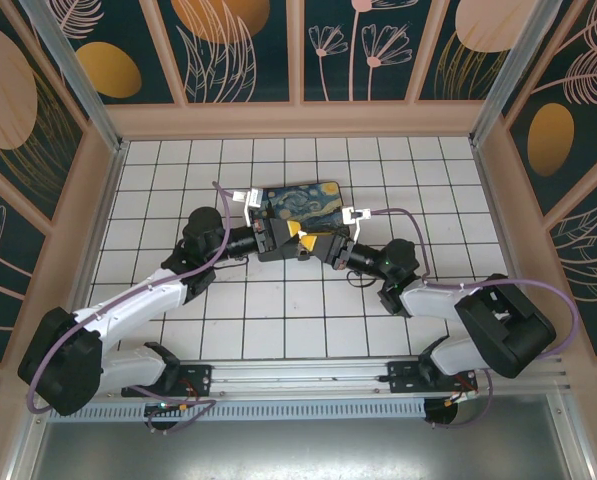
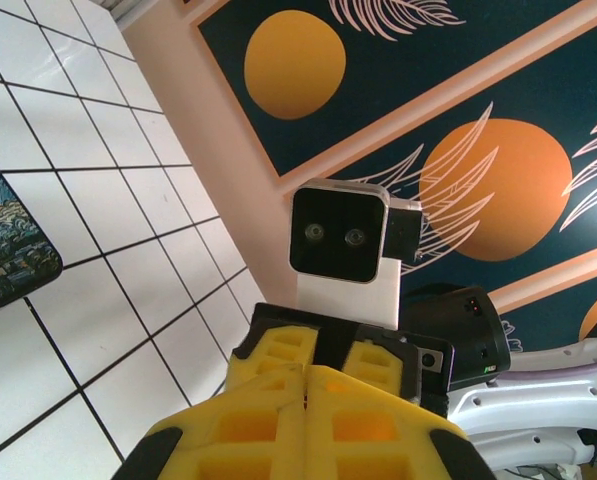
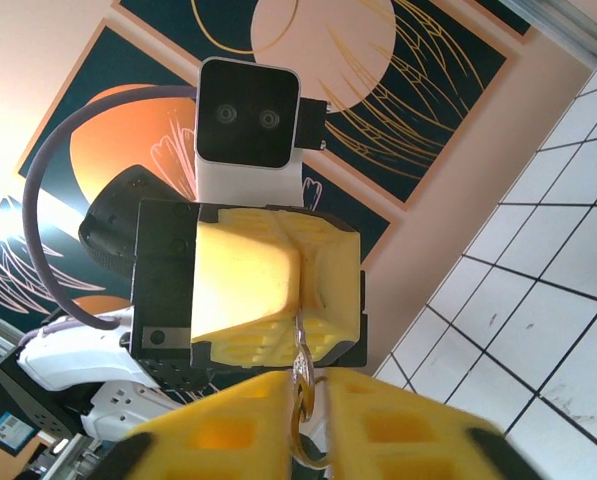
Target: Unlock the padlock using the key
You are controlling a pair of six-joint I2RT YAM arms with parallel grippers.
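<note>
Above tabletop [image 1: 278,320], in front of painted box [image 1: 303,198], L gripper [image 1: 290,236] & R gripper [image 1: 310,245] tip to tip. Holds padlock [image 3: 300,368] by thin wire in closed L jaws; brownish key [image 3: 298,440] in slightly open R jaws, right against padlock.

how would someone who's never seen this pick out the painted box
Look at the white tiled floor, toward its far middle, just behind where the left gripper and right gripper meet. The box lies flat there; unlike the teal and orange wall panels, it carries swirling blue and yellow night-sky brushwork.
</note>
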